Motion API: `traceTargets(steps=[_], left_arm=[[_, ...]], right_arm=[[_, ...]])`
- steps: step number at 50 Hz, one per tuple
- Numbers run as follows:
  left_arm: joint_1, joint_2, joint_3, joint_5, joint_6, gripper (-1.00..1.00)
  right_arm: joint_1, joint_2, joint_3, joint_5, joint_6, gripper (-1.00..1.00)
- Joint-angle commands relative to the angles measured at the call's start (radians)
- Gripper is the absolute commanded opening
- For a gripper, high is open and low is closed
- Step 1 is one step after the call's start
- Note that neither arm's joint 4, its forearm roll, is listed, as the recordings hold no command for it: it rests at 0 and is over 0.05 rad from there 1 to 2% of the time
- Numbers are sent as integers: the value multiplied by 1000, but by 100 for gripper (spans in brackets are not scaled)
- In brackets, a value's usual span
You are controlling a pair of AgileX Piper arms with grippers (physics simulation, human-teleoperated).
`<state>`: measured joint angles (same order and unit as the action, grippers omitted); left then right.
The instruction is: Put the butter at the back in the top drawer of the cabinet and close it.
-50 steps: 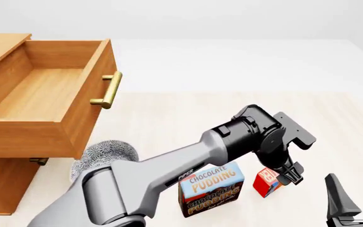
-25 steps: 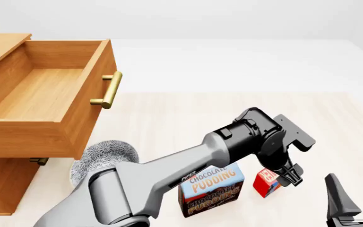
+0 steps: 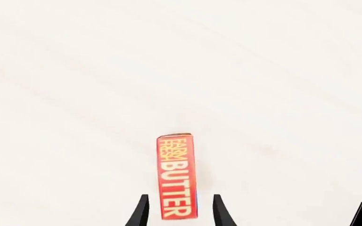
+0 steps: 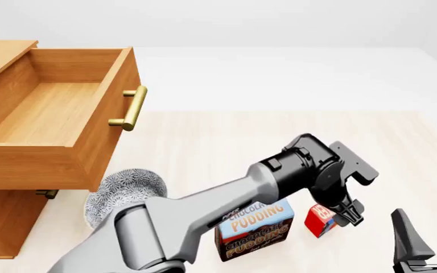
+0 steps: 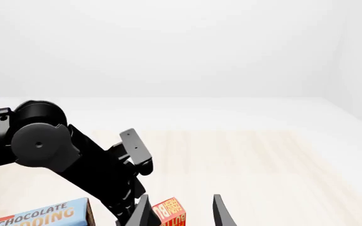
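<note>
Left wrist: left gripper (image 3: 177, 214) spread wide, astride one butter (image 3: 177, 176) lying on the table (image 3: 74, 70), nothing clamped yet. Off-centre, so closing might shove or tip it.

Front: one open top drawer (image 4: 52, 114), one cabinet (image 4: 2, 227), one pudding box (image 4: 256, 230) just beside the butter; could get bumped.

Right wrist: right gripper (image 5: 177, 214) open, empty.

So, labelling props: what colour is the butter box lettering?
White and yellow on the red butter; left wrist view.

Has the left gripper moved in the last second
Yes, slightly. In the front view the left gripper has sunk lower around the butter, which stays put beside the pudding box.
</note>
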<state>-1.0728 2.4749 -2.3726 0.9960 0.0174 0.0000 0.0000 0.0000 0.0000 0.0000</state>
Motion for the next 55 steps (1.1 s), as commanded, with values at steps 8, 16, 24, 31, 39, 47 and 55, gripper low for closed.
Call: traceTargets(steps=[8,16,24,31,39,47,55], left_arm=[[-2,32,-27,5,-8,100],[-1,41,-25,-1,-9,100],[2,40,-19,-7,-10,100],[3,42,-21,-9,-14,100],[4,47,-23,-13,-16,100],[4,51,-22,-15,-17,100],[6,61,-27,-18,-17,100]], right_arm=[[0,0,0,0,0,100],[0,0,0,0,0,100],[0,0,0,0,0,100],[0,0,0,0,0,100],[0,0,0,0,0,100],[0,0,0,0,0,100],[0,0,0,0,0,100]])
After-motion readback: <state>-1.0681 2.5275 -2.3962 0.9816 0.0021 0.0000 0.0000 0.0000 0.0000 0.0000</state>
